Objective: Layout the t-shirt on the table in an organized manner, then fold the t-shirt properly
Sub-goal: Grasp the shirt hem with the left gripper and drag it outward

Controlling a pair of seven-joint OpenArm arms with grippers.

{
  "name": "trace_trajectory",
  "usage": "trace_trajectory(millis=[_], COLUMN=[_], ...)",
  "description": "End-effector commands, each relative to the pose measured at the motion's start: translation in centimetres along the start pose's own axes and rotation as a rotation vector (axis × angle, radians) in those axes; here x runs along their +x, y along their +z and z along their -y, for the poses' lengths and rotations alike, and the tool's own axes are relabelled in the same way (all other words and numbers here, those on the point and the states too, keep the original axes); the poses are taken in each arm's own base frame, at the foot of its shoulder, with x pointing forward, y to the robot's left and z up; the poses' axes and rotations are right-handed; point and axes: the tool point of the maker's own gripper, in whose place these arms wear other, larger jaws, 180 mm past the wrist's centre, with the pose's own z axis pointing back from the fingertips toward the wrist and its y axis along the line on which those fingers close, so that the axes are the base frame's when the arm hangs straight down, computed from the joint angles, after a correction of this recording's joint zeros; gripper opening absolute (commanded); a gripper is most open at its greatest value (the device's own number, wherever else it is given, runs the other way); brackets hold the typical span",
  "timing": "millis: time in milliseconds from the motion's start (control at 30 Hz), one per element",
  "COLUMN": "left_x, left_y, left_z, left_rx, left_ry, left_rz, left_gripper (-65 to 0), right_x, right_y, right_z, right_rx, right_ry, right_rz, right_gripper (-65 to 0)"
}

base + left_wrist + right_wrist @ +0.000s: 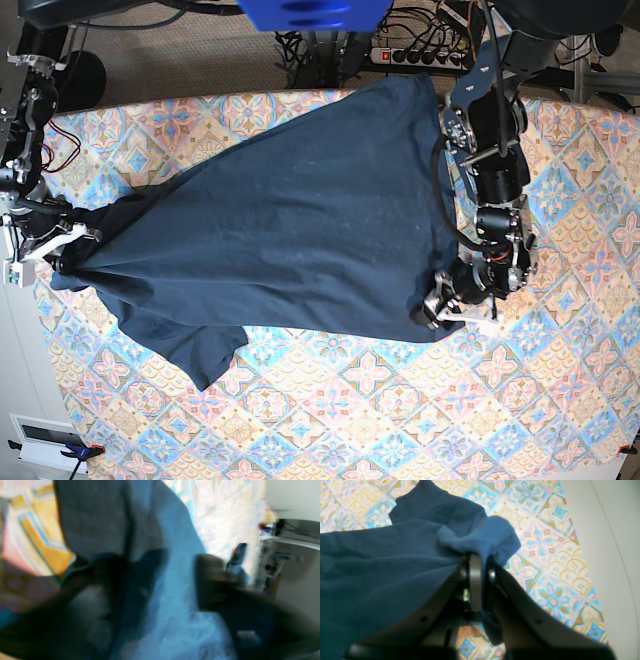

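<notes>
One t-shirt (290, 230) stretches lengthwise between both pincers across table (520, 400).

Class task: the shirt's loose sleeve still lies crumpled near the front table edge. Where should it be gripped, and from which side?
Grip the t-shirt at the loose sleeve's outer hem, coming from above on the table's open front side. Judging from the base view, that flap points outward with bare cloth around it, so an end effector could probably pinch it cleanly.
</notes>
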Motion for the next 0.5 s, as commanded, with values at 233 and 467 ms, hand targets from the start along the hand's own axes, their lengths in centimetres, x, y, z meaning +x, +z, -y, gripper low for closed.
trace_trajectory(millis=[233, 467], left_x=[8.5, 17.4], left_y=[2.0, 5.5], left_z=[6.2, 10.7], left_rx=[-0.077, -0.119], left_ry=[-0.075, -0.097], left_rz=[0.177, 0.355], left_gripper=[-64.7, -65.0], right_x=[2.1, 1.9], right_y=[0.5, 0.5], right_z=[0.6, 0.2], right_rx=[-0.017, -0.008], right_ry=[0.023, 0.025], right_rz=[0.064, 0.057], right_gripper=[-64.3, -64.3])
